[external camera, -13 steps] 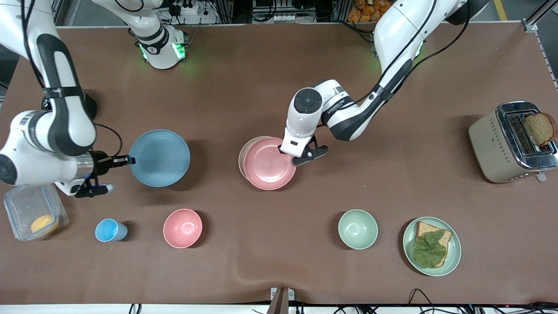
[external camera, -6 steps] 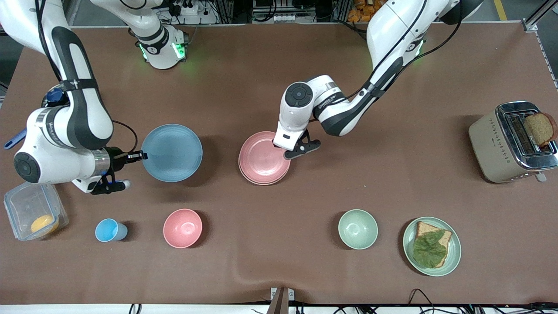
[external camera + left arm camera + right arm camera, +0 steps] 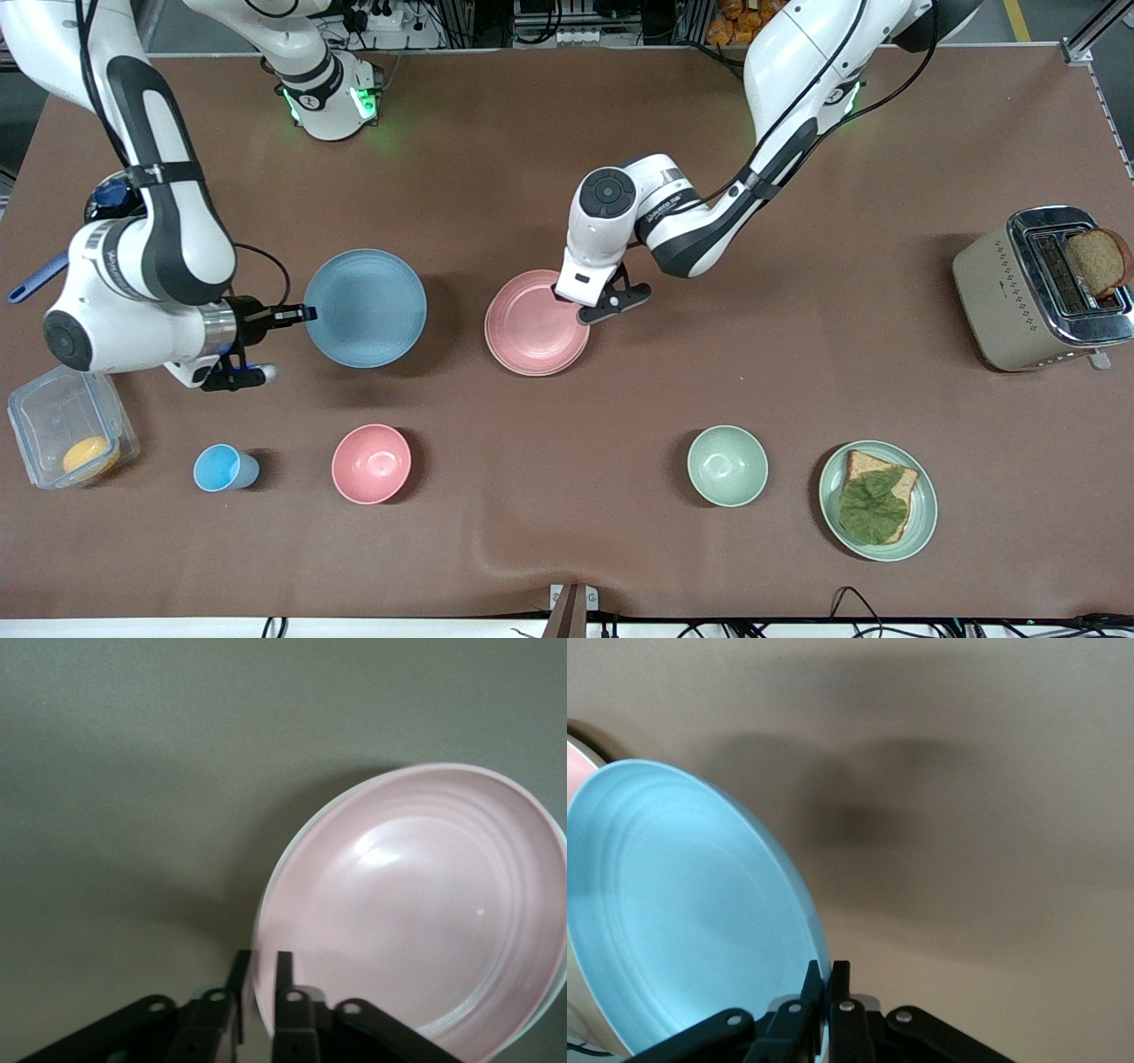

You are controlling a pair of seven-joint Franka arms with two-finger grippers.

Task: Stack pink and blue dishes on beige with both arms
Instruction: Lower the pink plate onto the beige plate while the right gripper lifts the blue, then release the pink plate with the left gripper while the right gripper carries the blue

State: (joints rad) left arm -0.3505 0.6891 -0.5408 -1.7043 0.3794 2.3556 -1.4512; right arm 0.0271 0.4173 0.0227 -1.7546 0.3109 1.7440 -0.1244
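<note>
The pale pink plate [image 3: 534,322] lies flat at the table's middle on the beige plate, which is almost wholly hidden; only a thin pale edge [image 3: 276,870] shows under the pink one. My left gripper [image 3: 576,306] [image 3: 260,970] is open at the pink plate's rim; its fingers straddle the rim with a gap. The light blue plate [image 3: 365,307] [image 3: 682,912] hangs level above the table, beside the pink plate toward the right arm's end. My right gripper [image 3: 301,313] [image 3: 826,979] is shut on its rim.
Nearer the camera stand a blue cup [image 3: 221,468], a pink bowl [image 3: 371,463], a green bowl [image 3: 727,465] and a green plate [image 3: 921,523] bearing toast and lettuce. A toaster [image 3: 1001,297] is at the left arm's end, a clear box [image 3: 53,416] at the right arm's end.
The right gripper has carried the blue plate toward the pink plate. The left gripper has brought the pink plate squarely over the beige one, which was partly showing a second ago.
</note>
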